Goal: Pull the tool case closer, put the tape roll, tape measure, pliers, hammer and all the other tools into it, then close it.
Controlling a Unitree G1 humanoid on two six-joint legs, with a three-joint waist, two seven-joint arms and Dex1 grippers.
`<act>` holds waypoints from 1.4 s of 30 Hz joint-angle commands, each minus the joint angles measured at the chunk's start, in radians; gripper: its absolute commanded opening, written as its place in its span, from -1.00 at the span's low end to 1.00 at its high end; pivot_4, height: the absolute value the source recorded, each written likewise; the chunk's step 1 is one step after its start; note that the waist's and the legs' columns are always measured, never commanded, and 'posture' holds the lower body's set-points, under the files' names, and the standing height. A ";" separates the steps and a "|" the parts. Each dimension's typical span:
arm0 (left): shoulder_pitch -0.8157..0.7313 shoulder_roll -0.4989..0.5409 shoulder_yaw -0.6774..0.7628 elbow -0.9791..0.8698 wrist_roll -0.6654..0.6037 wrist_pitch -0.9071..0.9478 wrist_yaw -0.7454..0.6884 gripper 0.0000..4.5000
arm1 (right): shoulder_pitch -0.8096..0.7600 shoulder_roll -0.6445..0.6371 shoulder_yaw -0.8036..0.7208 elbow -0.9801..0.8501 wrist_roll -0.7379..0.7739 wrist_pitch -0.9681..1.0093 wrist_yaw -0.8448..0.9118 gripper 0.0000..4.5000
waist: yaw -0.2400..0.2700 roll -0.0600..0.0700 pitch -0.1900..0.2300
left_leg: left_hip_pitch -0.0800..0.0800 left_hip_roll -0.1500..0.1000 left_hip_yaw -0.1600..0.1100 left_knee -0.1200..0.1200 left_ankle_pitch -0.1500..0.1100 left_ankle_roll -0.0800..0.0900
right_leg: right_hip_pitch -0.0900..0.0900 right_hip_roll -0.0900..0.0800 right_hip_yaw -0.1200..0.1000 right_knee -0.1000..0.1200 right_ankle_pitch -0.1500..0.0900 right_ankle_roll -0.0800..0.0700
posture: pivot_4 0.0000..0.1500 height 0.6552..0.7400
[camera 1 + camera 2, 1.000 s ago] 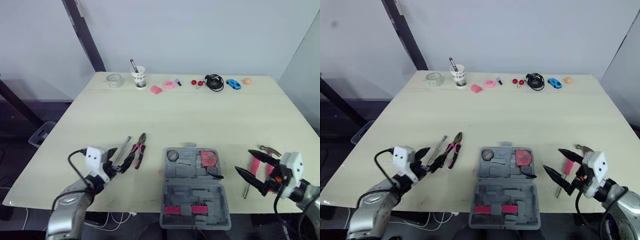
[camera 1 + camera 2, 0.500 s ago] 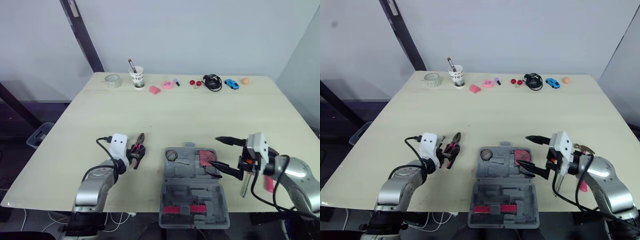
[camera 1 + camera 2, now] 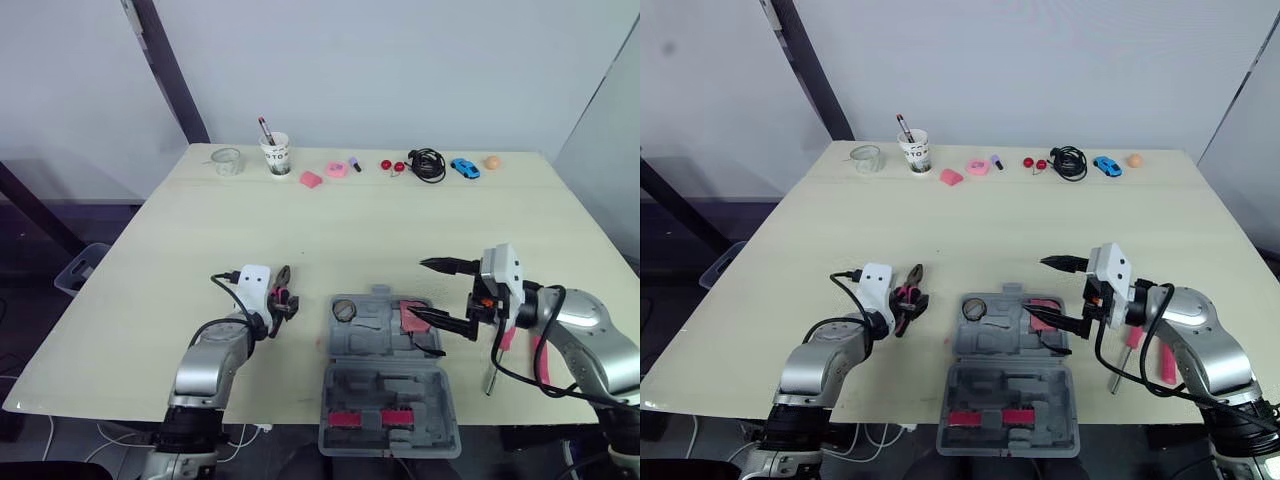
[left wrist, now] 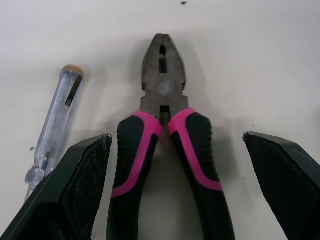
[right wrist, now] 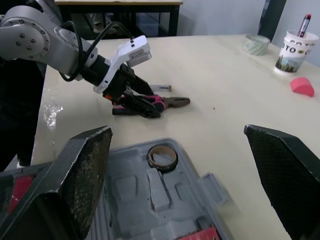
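Left hand (image 4: 177, 137): fingers (image 4: 75, 190) spread, straddling both handles of pink-and-black pliers (image 4: 163, 100), flat on desk (image 3: 400, 230). Right hand (image 3: 420, 289): spread, empty, above open tool case (image 3: 390, 390) at near edge; tape roll (image 3: 345, 309) already inside. Risk: clear screwdriver (image 4: 55, 115) lies just beside 1 finger; closing may snag it or skid the pliers. Desk pale, smooth; wall plain grey.

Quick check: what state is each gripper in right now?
Left gripper: open, straddling the pliers, not gripping them.
Right gripper: open, empty, over the case.
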 commanded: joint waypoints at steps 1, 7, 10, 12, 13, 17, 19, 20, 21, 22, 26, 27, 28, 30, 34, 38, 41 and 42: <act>-0.018 0.006 0.002 0.015 0.019 -0.024 0.003 1.00 | -0.021 0.007 -0.009 -0.019 0.012 -0.005 0.007 0.97 | 0.000 0.000 0.000 | 0.000 0.000 0.000 0.000 0.000 0.000 | 0.000 0.000 0.000 0.000 0.000 0.000 | 1.00 1.00; -0.039 -0.019 0.001 0.061 0.049 -0.067 0.038 1.00 | -0.010 0.036 0.026 -0.011 -0.016 -0.027 0.015 0.97 | 0.000 0.000 0.000 | 0.000 0.000 0.000 0.000 0.000 0.000 | 0.000 0.000 0.000 0.000 0.000 0.000 | 1.00 1.00; -0.041 -0.026 0.001 0.078 0.060 -0.087 0.047 1.00 | -0.006 0.048 0.033 0.009 -0.037 -0.055 0.017 0.97 | 0.000 0.000 0.000 | 0.000 0.000 0.000 0.000 0.000 0.000 | 0.000 0.000 0.000 0.000 0.000 0.000 | 1.00 1.00; -0.038 -0.029 0.001 0.085 0.065 -0.096 0.049 0.77 | -0.006 0.055 0.030 0.016 -0.036 -0.059 0.019 1.00 | 0.000 0.000 0.000 | 0.000 0.000 0.000 0.000 0.000 0.000 | 0.000 0.000 0.000 0.000 0.000 0.000 | 1.00 1.00; -0.037 -0.030 0.000 0.087 0.066 -0.098 0.049 0.66 | -0.004 0.057 0.030 0.019 -0.038 -0.063 0.021 1.00 | 0.000 0.000 0.000 | 0.000 0.000 0.000 0.000 0.000 0.000 | 0.000 0.000 0.000 0.000 0.000 0.000 | 1.00 1.00; -0.029 -0.037 -0.003 0.090 0.070 -0.106 0.049 0.10 | -0.001 0.059 0.030 0.030 -0.044 -0.076 0.026 1.00 | 0.000 0.000 0.000 | 0.000 0.000 0.000 0.000 0.000 0.000 | 0.000 0.000 0.000 0.000 0.000 0.000 | 1.00 1.00; -0.028 -0.039 -0.001 0.091 0.073 -0.107 0.050 0.10 | -0.002 0.059 0.028 0.033 -0.045 -0.077 0.028 1.00 | 0.000 0.000 0.000 | 0.000 0.000 0.000 0.000 0.000 0.000 | 0.000 0.000 0.000 0.001 0.000 0.000 | 1.00 1.00; -0.028 -0.039 0.000 0.090 0.074 -0.108 0.050 0.10 | -0.002 0.059 0.028 0.034 -0.045 -0.078 0.029 1.00 | 0.000 0.000 0.000 | 0.000 0.000 0.000 0.000 0.000 0.000 | 0.000 0.000 0.000 0.001 0.000 0.000 | 1.00 1.00; -0.028 -0.039 0.000 0.089 0.074 -0.108 0.050 0.10 | -0.002 0.058 0.028 0.036 -0.045 -0.080 0.032 1.00 | 0.000 0.000 0.000 | 0.000 0.000 0.000 0.001 0.000 0.000 | 0.000 0.000 0.000 0.001 0.000 0.000 | 1.00 1.00; -0.027 -0.039 0.001 0.087 0.073 -0.107 0.050 0.10 | -0.003 0.057 0.028 0.038 -0.045 -0.082 0.034 1.00 | 0.000 0.000 0.000 | 0.000 0.000 0.000 0.001 0.000 0.000 | 0.000 0.000 0.000 0.001 0.000 0.000 | 1.00 1.00; -0.023 -0.029 0.005 0.066 0.065 -0.102 0.035 0.10 | -0.007 0.056 0.029 0.039 -0.040 -0.082 0.044 1.00 | 0.000 0.000 0.000 | 0.000 0.000 0.000 0.001 0.000 0.000 | 0.000 0.000 0.000 0.001 0.000 0.000 | 1.00 1.00; -0.024 -0.021 0.005 0.059 0.061 -0.105 0.023 0.10 | -0.009 0.056 0.029 0.040 -0.039 -0.080 0.047 1.00 | 0.000 0.000 0.000 | 0.000 0.000 0.000 0.001 0.000 0.000 | 0.000 0.000 0.000 0.001 0.000 0.000 | 1.00 1.00; -0.025 -0.016 0.005 0.055 0.059 -0.108 0.015 0.10 | -0.011 0.057 0.029 0.042 -0.039 -0.080 0.049 1.00 | -0.001 0.000 0.000 | 0.000 0.000 0.000 0.001 0.000 0.000 | 0.000 0.000 0.000 0.001 0.000 0.000 | 1.00 1.00; -0.030 -0.006 0.001 0.052 0.058 -0.130 -0.008 0.10 | -0.014 0.059 0.029 0.044 -0.039 -0.077 0.049 1.00 | -0.001 0.000 0.000 | 0.000 0.000 0.000 0.001 0.000 0.000 | 0.000 0.000 0.000 0.001 0.000 0.000 | 1.00 1.00; -0.031 0.047 -0.042 0.014 0.057 -0.133 -0.104 0.10 | -0.022 0.070 0.030 0.039 -0.047 -0.035 0.000 1.00 | -0.001 0.000 0.000 | 0.000 0.000 0.000 0.001 0.000 0.000 | 0.000 0.000 0.000 0.001 0.000 0.000 | 1.00 1.00; -0.056 0.135 -0.070 -0.038 0.028 -0.116 -0.243 0.10 | -0.033 0.074 0.035 0.016 -0.060 0.007 -0.045 1.00 | -0.001 0.000 0.000 | 0.000 0.000 0.000 0.001 0.000 0.000 | 0.000 0.000 0.000 0.001 0.000 0.000 | 1.00 1.00; -0.095 0.201 -0.098 -0.053 0.011 -0.116 -0.345 0.10 | -0.042 0.067 0.037 0.008 -0.077 0.019 -0.064 1.00 | 0.000 0.000 0.000 | 0.000 0.000 0.000 0.000 0.000 0.000 | 0.000 0.000 0.000 0.001 0.000 0.000 | 1.00 1.00; -0.110 0.221 -0.108 -0.054 0.004 -0.117 -0.380 0.10 | -0.046 0.064 0.039 0.007 -0.085 0.021 -0.069 1.00 | 0.000 0.000 0.000 | 0.000 0.000 0.000 0.001 0.000 0.000 | 0.000 0.000 0.000 0.001 0.000 0.000 | 1.00 1.00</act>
